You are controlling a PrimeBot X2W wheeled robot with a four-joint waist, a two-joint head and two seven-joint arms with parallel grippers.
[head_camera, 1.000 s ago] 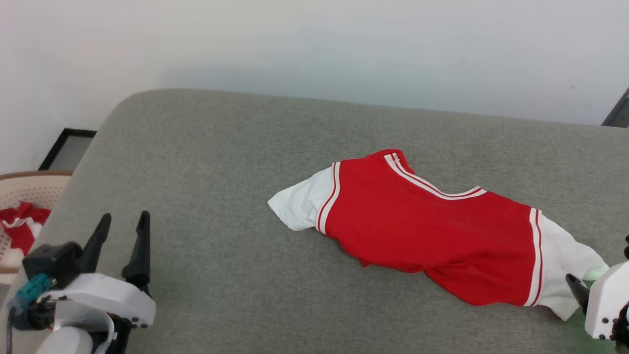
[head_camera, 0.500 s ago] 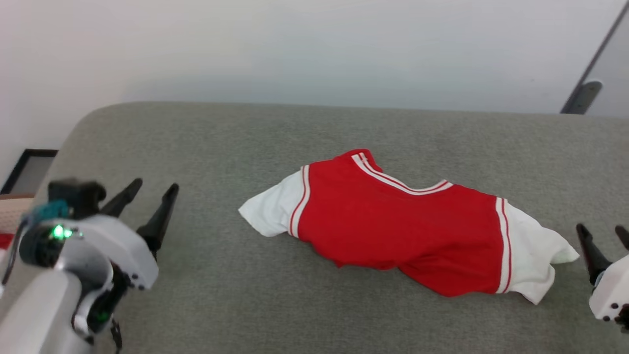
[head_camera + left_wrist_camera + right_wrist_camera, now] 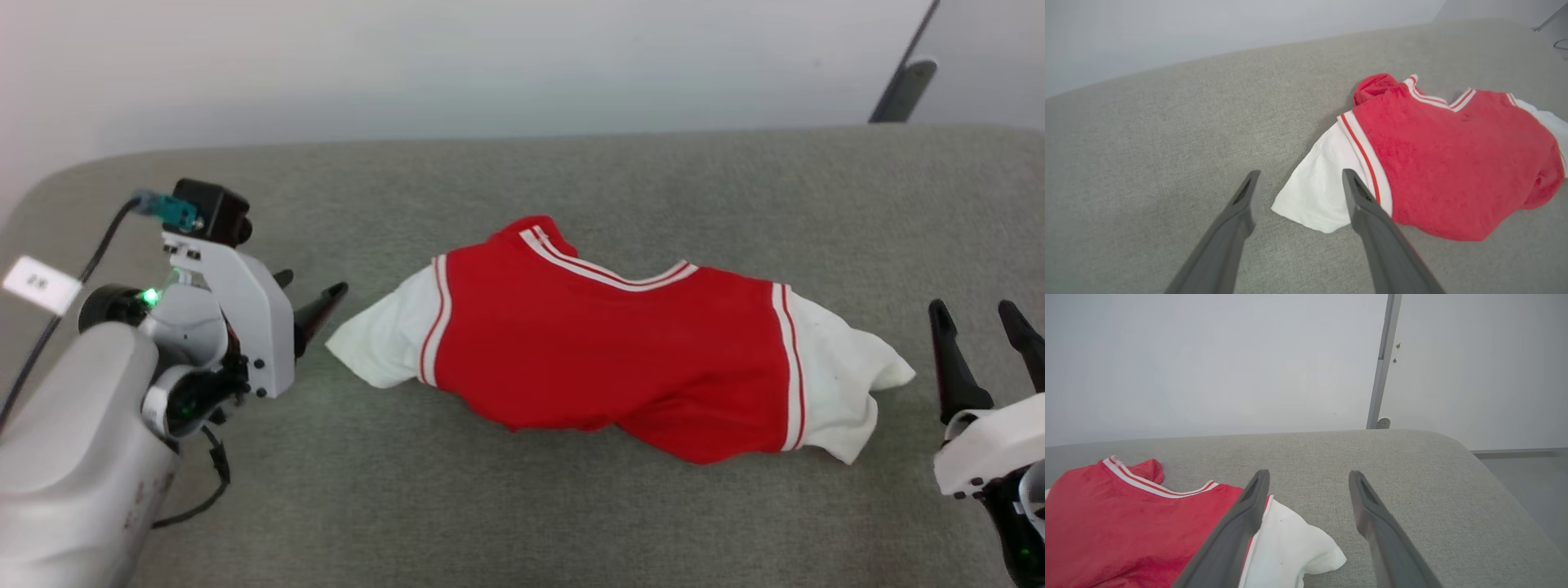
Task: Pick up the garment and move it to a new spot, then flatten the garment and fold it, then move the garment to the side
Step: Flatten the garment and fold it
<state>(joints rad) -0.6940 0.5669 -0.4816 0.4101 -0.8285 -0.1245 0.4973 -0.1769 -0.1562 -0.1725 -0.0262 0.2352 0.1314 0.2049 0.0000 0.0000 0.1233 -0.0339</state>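
Note:
The garment [image 3: 604, 351], a red jersey with white sleeves and red-white striped trim, lies crumpled on the grey upholstered surface [image 3: 490, 514]. My left gripper [image 3: 310, 287] is open at its left end, fingers pointing at the white left sleeve [image 3: 1318, 192]. In the left wrist view the left gripper [image 3: 1299, 176] has that sleeve's edge between its spread fingers, above the cloth. My right gripper [image 3: 973, 309] is open just right of the right sleeve [image 3: 1290, 547]. The right wrist view shows the right gripper [image 3: 1309, 474] with part of the white right sleeve between its fingers and the rest of the garment [image 3: 1126, 522] at lower left.
A pale wall runs behind the surface. A grey metal post [image 3: 898, 82] stands at the far right. The surface's rounded right end [image 3: 1494, 477] drops to the floor [image 3: 1535, 486]. A cable with a white tag [image 3: 37, 282] hangs off my left arm.
The head camera has turned right, shifting the whole picture. My left gripper has swung over to the left sleeve. My right gripper has come further into view beside the right sleeve.

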